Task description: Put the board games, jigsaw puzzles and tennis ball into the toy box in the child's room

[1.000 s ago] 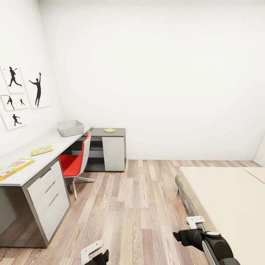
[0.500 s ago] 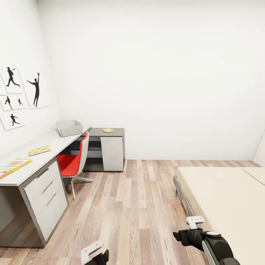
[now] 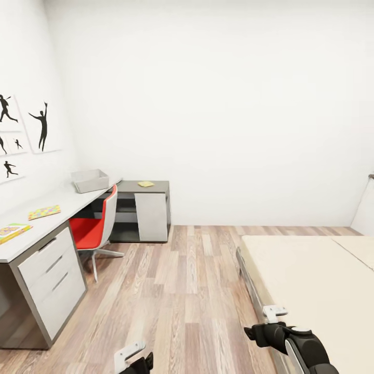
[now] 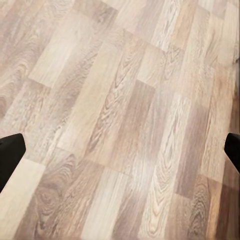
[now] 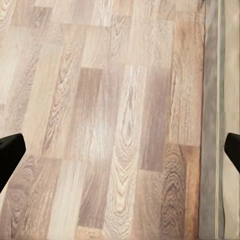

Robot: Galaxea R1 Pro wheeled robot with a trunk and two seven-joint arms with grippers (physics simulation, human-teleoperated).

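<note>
White walls [image 3: 234, 104] close in a bare corner — black silhouette pictures [image 3: 42, 126] hang on the left one. Wood-plank floor [image 3: 176, 291] runs between a long L-shaped counter [image 3: 62, 203] with white drawer fronts [image 3: 49, 275] and a wide beige bed [image 3: 322, 280]. A red chair [image 3: 96, 231] sits tucked under the counter — light is even and soft.

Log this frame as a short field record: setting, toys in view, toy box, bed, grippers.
setting: child's room, wood-plank floor
toys in view: multicoloured puzzle sheet and yellow-green-red game box on the pale grey desk top
toy box: light grey bin at the desk's far end
bed: beige mattress, bare where visible
grippers: left and right open, over floor
</note>
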